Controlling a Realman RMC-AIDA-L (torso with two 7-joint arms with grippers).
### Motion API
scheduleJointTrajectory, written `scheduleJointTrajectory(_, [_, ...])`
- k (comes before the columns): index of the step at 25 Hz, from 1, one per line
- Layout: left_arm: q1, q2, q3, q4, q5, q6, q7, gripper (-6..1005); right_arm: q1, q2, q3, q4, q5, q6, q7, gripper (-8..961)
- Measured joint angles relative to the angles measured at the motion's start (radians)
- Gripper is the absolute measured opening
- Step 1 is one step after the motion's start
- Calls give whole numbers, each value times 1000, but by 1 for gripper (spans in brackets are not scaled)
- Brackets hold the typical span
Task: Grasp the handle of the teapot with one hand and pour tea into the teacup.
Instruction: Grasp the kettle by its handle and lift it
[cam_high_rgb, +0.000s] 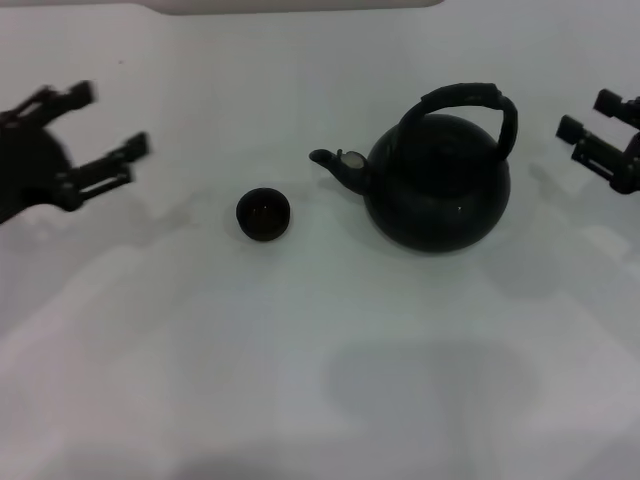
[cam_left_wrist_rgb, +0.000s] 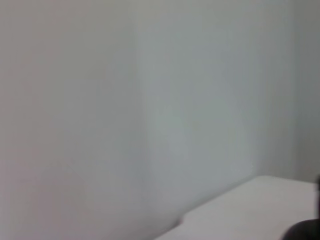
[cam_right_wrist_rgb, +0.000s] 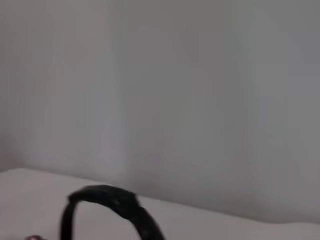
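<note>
1. The left gripper (cam_high_rgb: 108, 124) is seen at nine o'clock of the white table (cam_high_rgb: 300, 350), fingers spread wide, nothing held.
2. The teacup (cam_high_rgb: 263, 214) is found upright near centre, well apart from that gripper.
3. The teapot (cam_high_rgb: 437, 180) is placed at three o'clock of the teacup, spout toward it; its handle (cam_high_rgb: 470, 98) is arched overhead, untouched.
4. The right gripper (cam_high_rgb: 590, 125) is noted at three o'clock of the teapot, fingers parted, empty, near the handle (cam_right_wrist_rgb: 107, 207).

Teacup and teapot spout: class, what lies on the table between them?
Nothing. In the head view, only bare white table lies between the teacup and the teapot spout.
</note>
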Motion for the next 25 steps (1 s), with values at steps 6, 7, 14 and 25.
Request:
scheduleJointTrajectory(6, [34, 1, -54, -4, -1, 3, 12, 869, -54, 7, 3, -201, -172, 5, 186, 641])
scheduleJointTrajectory(7, [38, 1, -61, -5, 0, 3, 12, 869, -61, 9, 3, -225, -195, 3, 212, 641])
scheduleJointTrajectory(14, [50, 1, -79, -6, 0, 3, 7, 869, -75, 27, 4, -265, -230, -2, 300, 641])
scheduleJointTrajectory(25, [42, 2, -79, -5, -5, 2, 5, 866, -60, 63, -7, -256, -219, 24, 341, 640])
